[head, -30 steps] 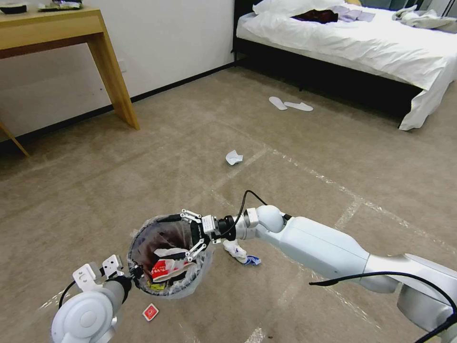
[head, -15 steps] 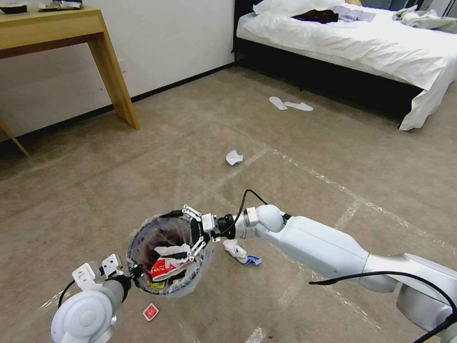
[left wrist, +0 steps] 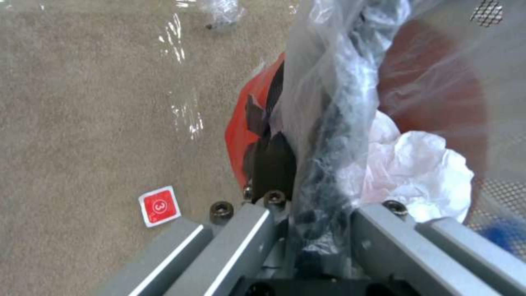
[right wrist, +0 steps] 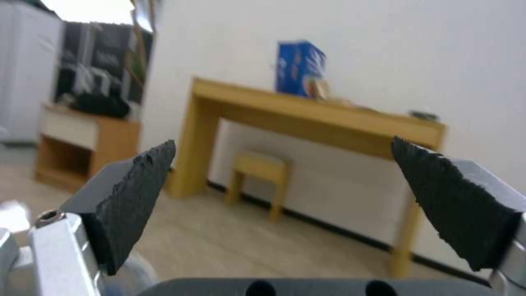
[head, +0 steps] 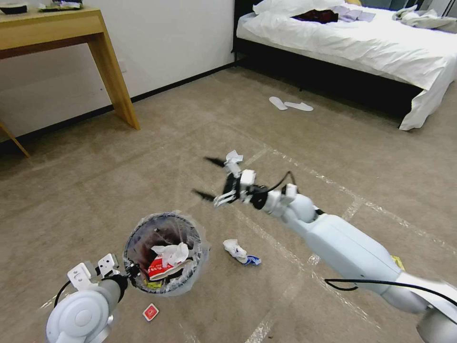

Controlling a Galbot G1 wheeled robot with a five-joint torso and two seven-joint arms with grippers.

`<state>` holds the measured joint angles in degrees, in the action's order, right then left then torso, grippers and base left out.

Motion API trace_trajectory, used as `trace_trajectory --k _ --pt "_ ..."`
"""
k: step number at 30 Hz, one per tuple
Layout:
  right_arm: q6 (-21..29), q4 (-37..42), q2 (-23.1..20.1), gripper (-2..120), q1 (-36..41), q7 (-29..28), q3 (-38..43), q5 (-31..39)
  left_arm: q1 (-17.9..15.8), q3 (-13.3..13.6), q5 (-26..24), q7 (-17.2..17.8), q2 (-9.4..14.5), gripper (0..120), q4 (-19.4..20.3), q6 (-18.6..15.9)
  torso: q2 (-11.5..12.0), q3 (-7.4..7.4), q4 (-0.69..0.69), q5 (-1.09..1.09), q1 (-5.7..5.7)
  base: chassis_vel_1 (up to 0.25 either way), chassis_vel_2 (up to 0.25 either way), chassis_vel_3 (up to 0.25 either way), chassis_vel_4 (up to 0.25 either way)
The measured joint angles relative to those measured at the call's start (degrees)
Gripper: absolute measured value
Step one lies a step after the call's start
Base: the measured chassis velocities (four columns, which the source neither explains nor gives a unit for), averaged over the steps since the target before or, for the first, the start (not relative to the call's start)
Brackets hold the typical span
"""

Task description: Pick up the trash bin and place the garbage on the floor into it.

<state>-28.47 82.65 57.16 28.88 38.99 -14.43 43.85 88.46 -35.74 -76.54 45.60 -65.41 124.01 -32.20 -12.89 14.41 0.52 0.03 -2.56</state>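
**Bin held at rim, right arm empty**

Trash bin (head: 164, 252): low at front left, rim pinched in the closed left gripper (head: 127, 272). Right gripper (head: 209, 178): raised above the floor (head: 333, 157), fingers spread, empty. Tissue (head: 236, 250), red wrapper (head: 150, 312): inside the bin. Risk: the thin liner may slip, tilting the bin.
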Motion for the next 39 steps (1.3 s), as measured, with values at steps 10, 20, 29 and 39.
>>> trace_trajectory --k 10,20,29,39 --pt "6.03 -12.05 -1.68 100 -5.47 11.68 -2.69 -8.93 -1.02 0.42 0.0 -0.11 0.51 0 -1.19 0.05 0.0 0.0 0.01 0.0 0.0 0.0 0.0 0.0 0.0" --pt "6.71 -34.09 8.26 100 -20.82 20.03 -18.99 -18.01 -2.47 0.67 0.01 -0.44 0.21 0 -2.77 0.1 0.01 0.01 -0.01 -0.02 0.0 0.0 0.0 0.0 0.0" --pt "5.9 -55.63 20.37 100 -25.18 20.56 -26.17 -36.0 -2.92 0.77 0.06 -0.56 0.01 0 -3.57 0.1 0.0 0.01 0.01 -0.03 0.0 0.0 0.0 0.0 0.0" --pt "6.88 -67.01 26.07 100 -24.98 19.34 -28.11 -41.54 -2.7 0.92 0.41 -0.81 0.02 0 -3.62 0.1 0.0 0.01 -0.01 -0.02 0.0 0.0 0.0 0.0 0.0"
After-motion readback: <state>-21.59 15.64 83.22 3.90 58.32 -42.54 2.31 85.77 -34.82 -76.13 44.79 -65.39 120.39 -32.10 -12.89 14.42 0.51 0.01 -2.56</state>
